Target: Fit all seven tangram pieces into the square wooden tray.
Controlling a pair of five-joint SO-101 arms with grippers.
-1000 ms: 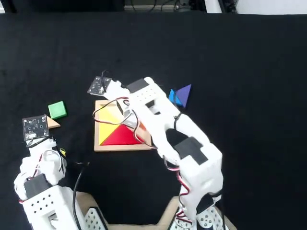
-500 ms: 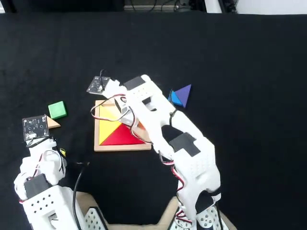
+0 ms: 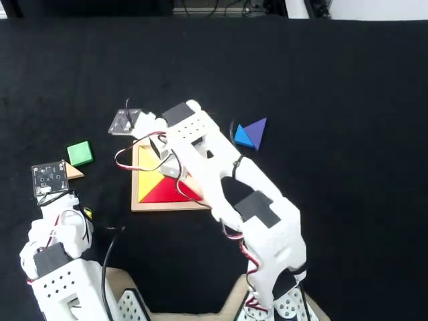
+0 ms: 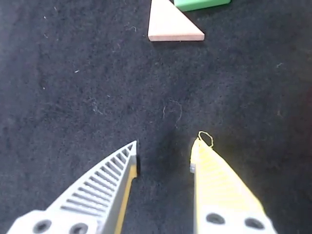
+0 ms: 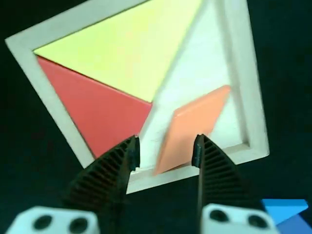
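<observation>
In the high view the right side of the tray [image 3: 167, 206] is covered by the right arm [image 3: 221, 174], and the pale triangle [image 3: 75, 172] is partly hidden behind the left wrist's camera board [image 3: 49, 177]. In the left wrist view the green square [image 4: 202, 4] and the pale triangle's tip are cut off by the picture's edge. In the right wrist view one tray corner is cropped, and another is hidden behind a finger of the right gripper [image 5: 165, 146]. The purple triangle [image 5: 287, 207] is cut by the edge. Whether the orange parallelogram [image 5: 190, 126] is touched by the fingers cannot be told.
</observation>
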